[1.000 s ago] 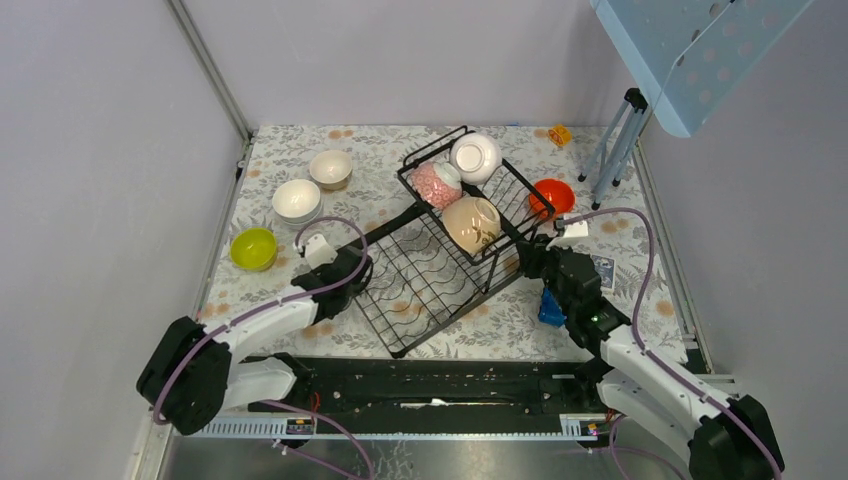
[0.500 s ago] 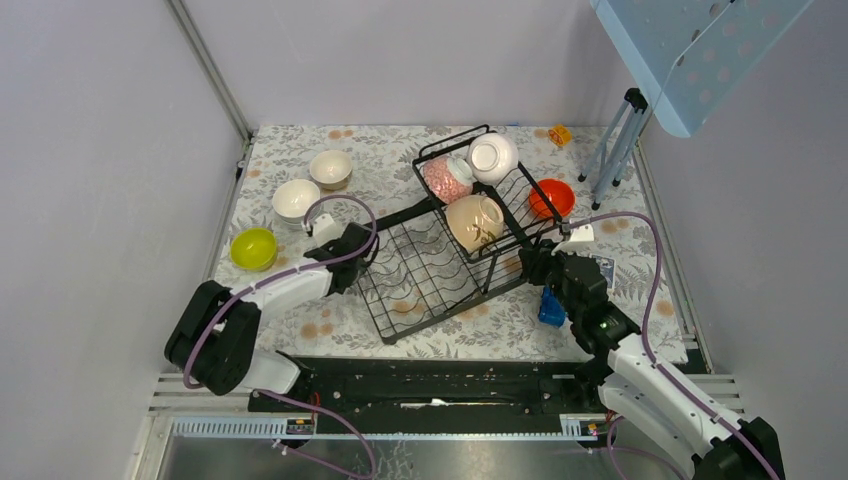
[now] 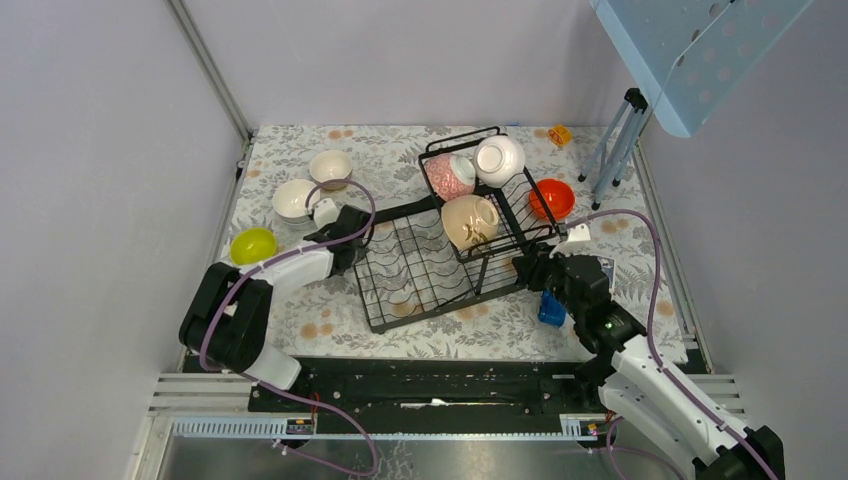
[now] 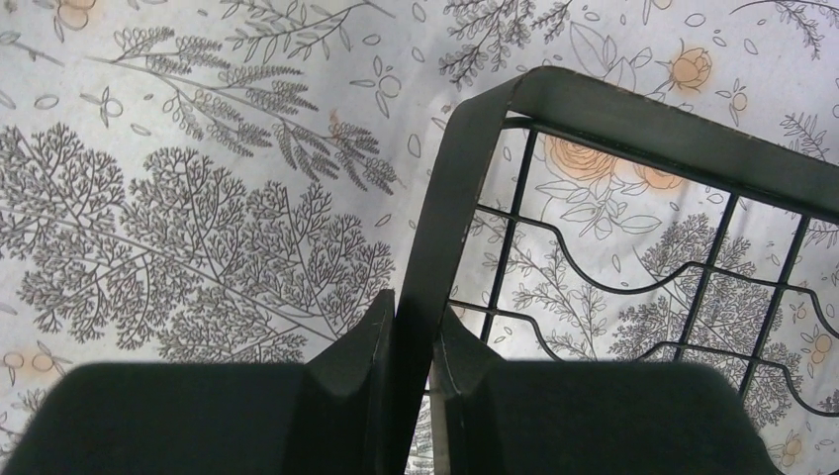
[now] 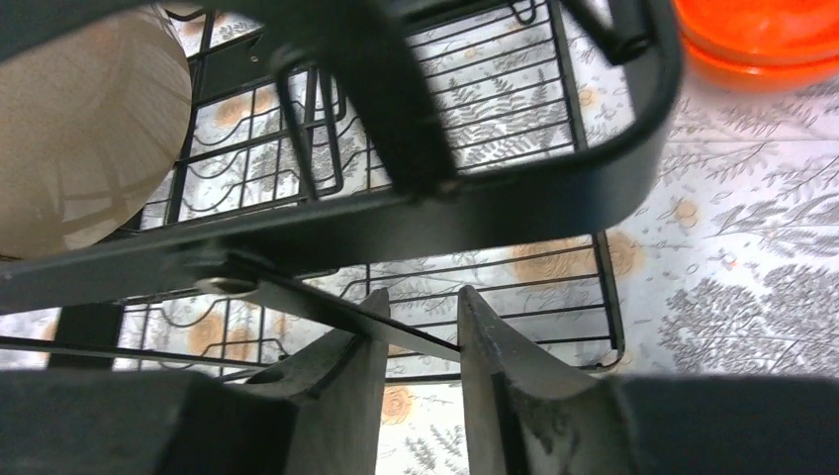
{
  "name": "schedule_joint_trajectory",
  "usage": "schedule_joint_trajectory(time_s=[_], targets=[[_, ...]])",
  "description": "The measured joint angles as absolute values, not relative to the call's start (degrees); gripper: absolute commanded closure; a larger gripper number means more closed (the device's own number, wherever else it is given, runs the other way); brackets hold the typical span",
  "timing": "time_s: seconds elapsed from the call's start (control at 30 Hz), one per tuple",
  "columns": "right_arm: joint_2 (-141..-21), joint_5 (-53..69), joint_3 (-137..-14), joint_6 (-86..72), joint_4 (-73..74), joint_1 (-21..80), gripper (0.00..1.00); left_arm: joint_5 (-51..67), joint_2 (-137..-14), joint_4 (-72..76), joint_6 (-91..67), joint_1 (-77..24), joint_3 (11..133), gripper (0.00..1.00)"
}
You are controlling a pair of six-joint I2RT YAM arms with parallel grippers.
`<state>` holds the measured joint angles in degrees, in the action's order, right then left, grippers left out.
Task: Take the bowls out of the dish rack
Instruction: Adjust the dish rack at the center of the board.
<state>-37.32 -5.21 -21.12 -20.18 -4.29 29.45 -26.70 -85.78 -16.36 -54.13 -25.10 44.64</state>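
Note:
The black wire dish rack [image 3: 420,270] stands mid-table. Its upper basket holds three bowls: a pink-patterned one [image 3: 450,175], a white one [image 3: 500,158] and a beige one [image 3: 470,220]. An orange-red bowl [image 3: 552,198] sits on the table beside the basket. Cream [image 3: 330,167], white [image 3: 295,198] and yellow-green [image 3: 252,245] bowls rest on the table at left. My left gripper [image 3: 352,235] [image 4: 414,327] is shut on the rack's flat left frame bar [image 4: 445,218]. My right gripper [image 3: 528,265] [image 5: 423,322] is at the rack's right end, jaws apart, a thin rack strip [image 5: 317,302] crossing the gap.
A small blue block [image 3: 551,308] lies partly hidden under my right gripper. A tripod [image 3: 612,150] stands at the back right under a light-blue perforated panel [image 3: 690,50]. A small orange object [image 3: 560,133] lies near the back edge. Walls close in left and right.
The rack has turned and now sits squarer to the table; its left end went back with my left gripper, whose jaws closed tighter. My right gripper's jaws widened slightly.

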Motion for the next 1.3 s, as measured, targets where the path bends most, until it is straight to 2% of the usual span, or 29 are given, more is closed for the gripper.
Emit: schedule_joint_trajectory(time_s=[0.2,0.27,0.37,0.43,0.47,0.57,0.8,1.0,1.17,1.3], targets=[[-35.1,-2.7,-22.9,-28.1,2.6,29.5,0.41,-24.6,-86.9,-15.3,-52.1,-23.7,45.6,0.9],[-34.0,-1.9,-23.8,-29.5,5.1,29.5,0.37,-24.2,-87.1,-15.3,-51.9,-23.4,45.8,0.86],[-32.4,-0.8,-24.7,-30.6,8.6,29.6,0.33,-23.8,-87.1,-15.3,-52.0,-23.2,45.9,0.73],[-31.3,-0.4,-25.4,-31.0,11.0,29.7,0.29,-23.5,-87.1,-15.2,-53.7,-22.9,45.9,0.61],[-30.8,-0.4,-25.7,-31.1,12.2,29.7,0.26,-23.0,-87.0,-15.2,-54.2,-22.6,45.9,0.52],[-29.1,-0.5,-27.0,-31.3,15.9,29.7,0.2,-21.4,-86.2,-14.5,-56.8,-21.9,45.8,0.37],[-25.3,-2.1,-30.8,-31.1,23.6,29.7,0.1,-19.3,-77.5,-14.3,-58.6,-21.7,44.5,0.17],[-22.7,-3.8,-35.7,-31.8,29.7,29.7,0.09,-14.4,-67.2,-15.0,-57.0,-21.7,42.6,0.08],[-21.5,-5.6,-42.3,-32.8,32.3,29.7,0.09,-7.5,-53.6,-14.9,-54.6,-21.7,38.4,0.01],[-19.6,-4.5,-44.6,-32.0,29.2,29.7,0.1,-1.5,-42.5,-10.0,-53.7,-21.7,34.9,0.01]])
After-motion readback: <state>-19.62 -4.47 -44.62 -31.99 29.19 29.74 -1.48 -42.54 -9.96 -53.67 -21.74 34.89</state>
